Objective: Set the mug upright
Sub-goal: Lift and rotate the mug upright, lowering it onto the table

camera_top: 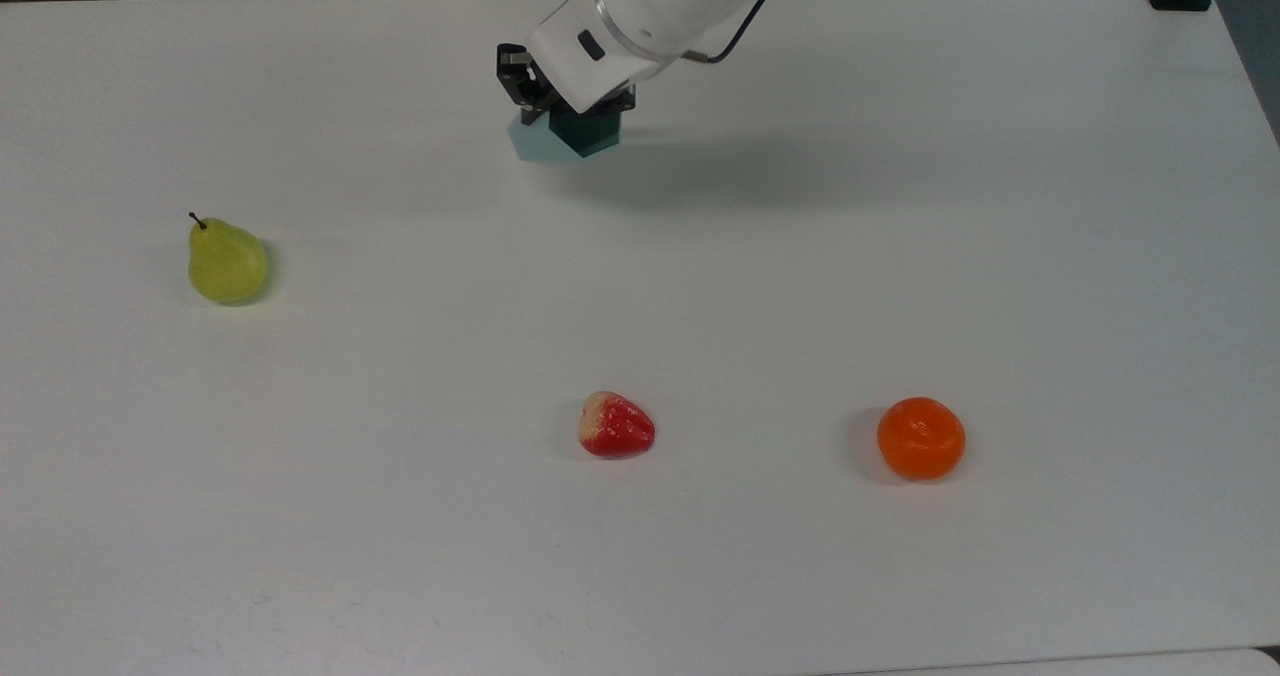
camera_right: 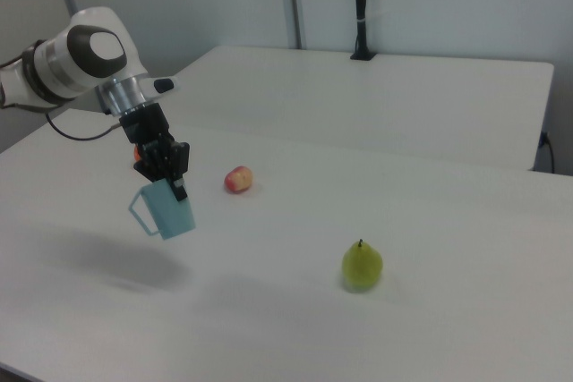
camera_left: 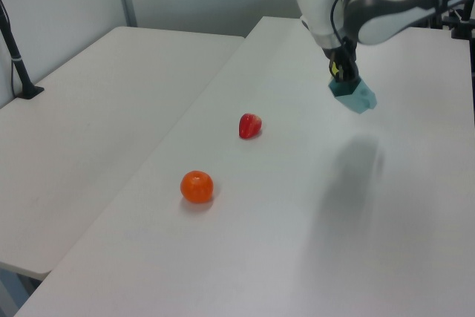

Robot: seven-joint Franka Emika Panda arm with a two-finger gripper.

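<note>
The pale blue-teal faceted mug [camera_right: 170,210] hangs in the air above the white table [camera_right: 430,248], mouth up and slightly tilted. Its shadow lies on the tabletop below. In the top view the mug [camera_top: 532,142] sits near the table's far edge, and I look down into its dark inside. My gripper [camera_right: 169,170] points down from above and is shut on the mug's rim wall. The left view shows the gripper [camera_left: 343,72] just above the mug [camera_left: 356,96], under the bent white arm.
A green pear [camera_top: 228,264] stands at the top view's left. A red strawberry [camera_top: 616,426] and an orange [camera_top: 920,439] lie toward the top view's near edge. In the left view a second table [camera_left: 89,109] adjoins on the left view's left.
</note>
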